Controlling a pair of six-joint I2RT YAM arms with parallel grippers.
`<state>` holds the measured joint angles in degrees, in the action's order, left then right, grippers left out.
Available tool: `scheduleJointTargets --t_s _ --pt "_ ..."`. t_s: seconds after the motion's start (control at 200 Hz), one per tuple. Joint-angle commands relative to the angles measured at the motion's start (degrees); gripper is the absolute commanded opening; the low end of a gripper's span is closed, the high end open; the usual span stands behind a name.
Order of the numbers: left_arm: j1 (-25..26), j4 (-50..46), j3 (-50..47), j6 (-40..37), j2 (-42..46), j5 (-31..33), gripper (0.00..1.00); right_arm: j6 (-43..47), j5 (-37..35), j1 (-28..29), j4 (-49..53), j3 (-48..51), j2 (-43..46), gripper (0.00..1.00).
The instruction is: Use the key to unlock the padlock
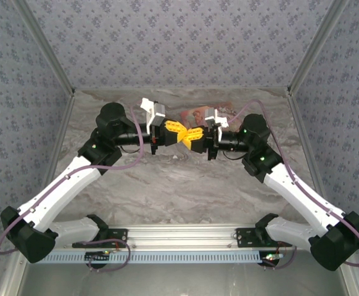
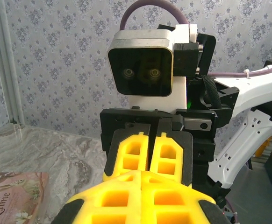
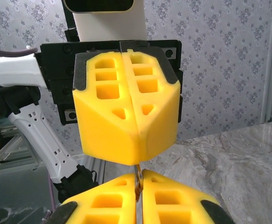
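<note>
Above the table [image 1: 167, 191], the right gripper [image 2: 147, 164] is pinching the key [image 3: 138, 184] between clenched fingers; the sliver is rising to touch the left gripper's [image 3: 137, 154] closed fingertips.

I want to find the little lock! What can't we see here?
Right wrist view: thin sliver pinched in the right hand, too small to call key.
Right wrist view: the left hand has shut yellow fingers hiding anything inside.
Top view: pink box partly behind the arms.
</note>
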<state>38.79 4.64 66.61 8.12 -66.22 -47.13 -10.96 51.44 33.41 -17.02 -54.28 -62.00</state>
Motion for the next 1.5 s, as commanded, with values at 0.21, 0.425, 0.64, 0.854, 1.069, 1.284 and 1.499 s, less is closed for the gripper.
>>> scheduleJointTargets --t_s 0.21,0.425,0.64,0.854,1.069,1.284,1.499 --pt "0.39 0.07 1.45 -1.26 0.45 -0.30 0.00 1.48 -1.90 0.39 2.04 -1.58 0.94 0.00" --pt "0.41 0.90 0.93 0.16 1.21 5.84 0.52 3.01 -6.84 -0.02 7.26 -0.55 2.01 0.00" --pt "-0.06 1.17 -1.08 5.00 3.45 25.58 0.92 -1.23 -13.95 -3.33 9.89 2.93 3.13 0.00" --pt "-5.45 -3.18 -2.13 17.25 0.72 40.55 1.00 -3.80 -23.52 -6.99 15.10 5.88 5.77 0.00" --pt "-7.23 -4.38 -5.78 25.87 -5.17 41.47 0.99 -3.81 -28.74 -7.53 16.58 9.08 10.07 0.00" --pt "-7.19 -7.28 -3.33 32.74 -16.35 36.53 0.99 -3.28 -29.82 -7.41 17.66 9.64 11.55 0.00" --pt "-5.20 -5.36 1.68 37.88 -29.59 30.76 0.99 -3.37 -30.52 -7.22 18.12 9.84 11.72 0.00"
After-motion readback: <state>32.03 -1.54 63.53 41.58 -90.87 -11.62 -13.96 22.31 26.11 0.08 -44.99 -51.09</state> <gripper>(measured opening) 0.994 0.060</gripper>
